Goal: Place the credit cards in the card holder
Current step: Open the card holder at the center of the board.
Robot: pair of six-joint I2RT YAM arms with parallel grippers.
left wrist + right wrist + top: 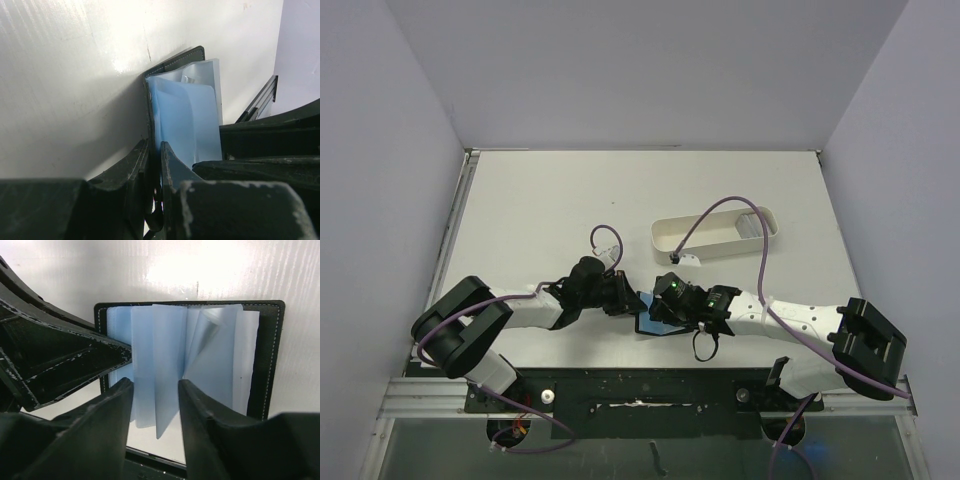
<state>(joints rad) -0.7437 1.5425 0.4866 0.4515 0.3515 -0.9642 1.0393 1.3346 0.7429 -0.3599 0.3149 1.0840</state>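
The left arm point(525, 312) and right arm point(800, 322) have white link shells, black joints and blocky black housings near their bases, each trailed by a looping purple cable point(720, 212). A small green light point(672, 285) glows on the right wrist. The right gripper point(155, 405) has thick black fingers point(100, 440) with pale scuffs.

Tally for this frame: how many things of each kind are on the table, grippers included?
Black folding card holder with bluish clear pockets: 1
Long white oval plastic tray: 1
Grippers: 2, the left gripper and the right gripper
Loose credit cards: 0 that can be told apart from the pockets
Total: 4
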